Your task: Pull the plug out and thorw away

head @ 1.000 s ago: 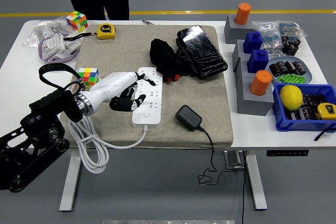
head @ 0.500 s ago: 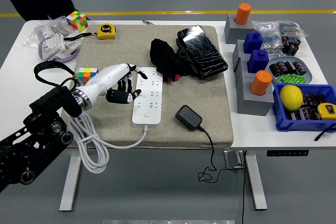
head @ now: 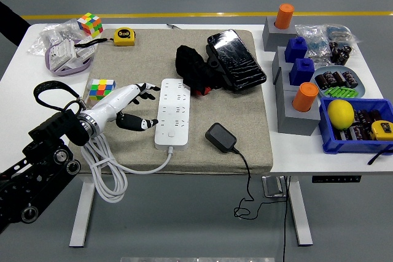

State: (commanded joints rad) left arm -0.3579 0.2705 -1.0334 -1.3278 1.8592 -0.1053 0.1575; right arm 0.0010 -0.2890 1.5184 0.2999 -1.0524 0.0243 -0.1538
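A white power strip lies lengthwise on the grey mat, with nothing plugged into its sockets. A black plug adapter lies on the mat just right of the strip, its thin black cord running off the front edge. My left hand sits just left of the strip with fingers spread, holding nothing. Its fingertips reach toward the strip's left side. My right arm is out of view.
The strip's thick white cable loops off the table's front left. A Rubik's cube sits behind my hand; another cube, a yellow tape measure, black items, grey blocks and a blue bin stand around.
My left hand has slid left off the power strip and its fingers have spread. The person at the far left has mostly left the picture.
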